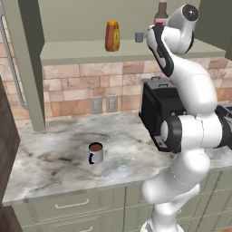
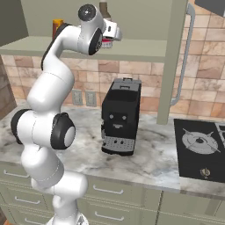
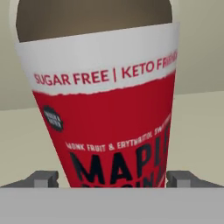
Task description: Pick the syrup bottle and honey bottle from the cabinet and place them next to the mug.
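Note:
The syrup bottle (image 3: 105, 109) stands on the cabinet shelf (image 1: 81, 53), its red-and-white label very close in the hand view; its neck and cap (image 1: 161, 11) rise behind my raised arm. My gripper (image 3: 113, 178) is open, one fingertip (image 3: 43, 178) on each side of the bottle's lower body with small gaps. The amber honey bottle (image 1: 112, 35) stands further left on the same shelf. Down on the marble counter sits the mug (image 1: 95, 153) with brown liquid in it.
A small grey cup (image 1: 139, 37) sits on the shelf between the honey bottle and my hand. A black coffee machine (image 2: 121, 116) stands on the counter under the shelf, and a stove top (image 2: 200, 145) lies to its right. Drawers run below the counter.

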